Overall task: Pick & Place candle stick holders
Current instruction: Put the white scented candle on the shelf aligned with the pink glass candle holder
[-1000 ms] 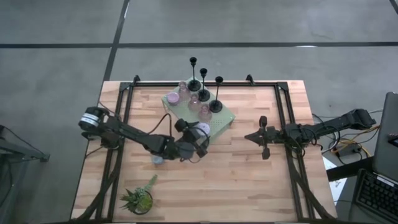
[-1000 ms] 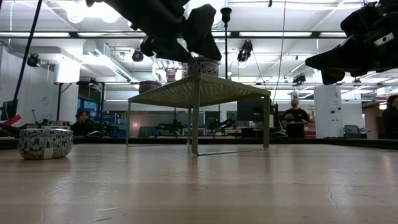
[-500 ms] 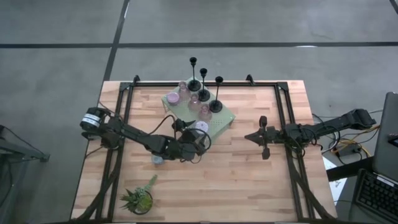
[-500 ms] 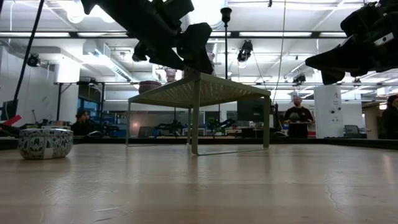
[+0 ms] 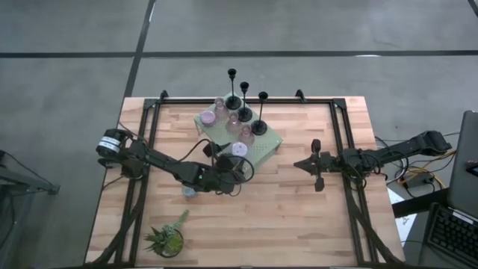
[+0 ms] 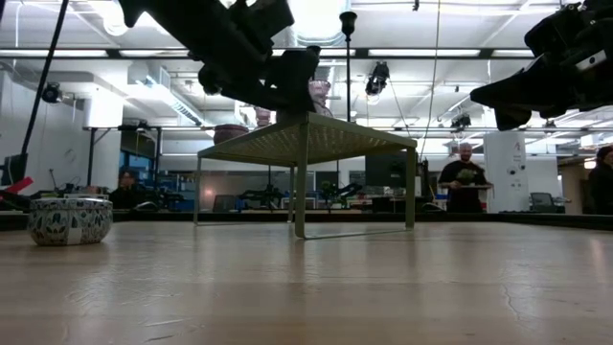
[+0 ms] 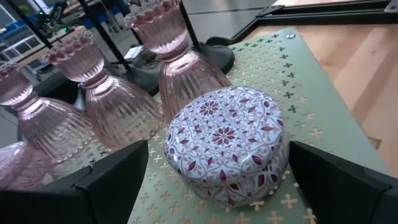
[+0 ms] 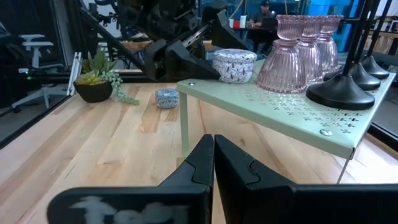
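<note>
A small round patterned candle holder (image 7: pixel 225 144) sits on the green stand's (image 7: pixel 298 93) corner between the left end effector's (image 7: pixel 217 177) spread fingers, probably light, rigid, slick and chippable, best gripped across its sides; the right end effector (image 8: pixel 213 163) waits pressed together.

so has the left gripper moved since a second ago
Yes. The open left gripper has moved slightly lower at the green perforated metal stand, with the patterned round cup on its corner between the fingers.

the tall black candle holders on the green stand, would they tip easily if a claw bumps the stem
Probably yes. Each black candle holder has a thin tall stem over a small round base, so a sideways knock high up would likely topple it. The pink glass holders crowd close beside them on the green stand, so one could take neighbours along.
</note>
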You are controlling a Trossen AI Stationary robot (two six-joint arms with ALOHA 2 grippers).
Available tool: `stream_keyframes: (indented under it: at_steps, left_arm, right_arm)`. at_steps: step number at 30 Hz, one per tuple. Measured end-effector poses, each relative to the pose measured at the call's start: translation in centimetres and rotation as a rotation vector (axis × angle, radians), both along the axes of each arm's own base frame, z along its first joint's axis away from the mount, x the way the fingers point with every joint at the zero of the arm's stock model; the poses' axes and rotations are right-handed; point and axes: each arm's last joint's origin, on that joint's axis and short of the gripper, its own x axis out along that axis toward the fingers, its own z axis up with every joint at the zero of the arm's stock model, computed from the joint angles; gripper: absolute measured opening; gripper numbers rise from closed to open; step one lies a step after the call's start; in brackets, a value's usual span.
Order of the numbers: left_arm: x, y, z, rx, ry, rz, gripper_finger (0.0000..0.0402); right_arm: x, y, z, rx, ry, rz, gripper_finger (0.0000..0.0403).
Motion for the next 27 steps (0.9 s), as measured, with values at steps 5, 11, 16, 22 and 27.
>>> stream_keyframes:
  at_steps: [5,11,16,22,27]
  left_arm:
    - [-0.2,0.1,-0.1,0.014,0.013,0.025,0.0387]
    - [-0.2,0.3,-0.1,0.012,-0.007,0.054,0.0387]
    - [-0.4,0.7,-0.2,-0.006,-0.013,0.078,0.0385]
    - [-0.6,1.4,-0.2,-0.017,-0.011,0.106,0.0366]
    - [-0.8,1.7,-0.1,-0.011,0.003,0.114,0.035]
  right_arm:
    - [0.0,0.0,0.0,0.001,0.0,0.0,0.0008]
    - [0.0,0.0,0.0,-0.001,0.0,0.0,0.0008]
    - [0.0,0.0,0.0,-0.001,0.0,0.0,0.0008]
    - [0.0,0.0,0.0,0.001,0.0,0.0,0.0008]
    - [0.0,0.0,0.0,0.0,0.0,0.0,0.0008]
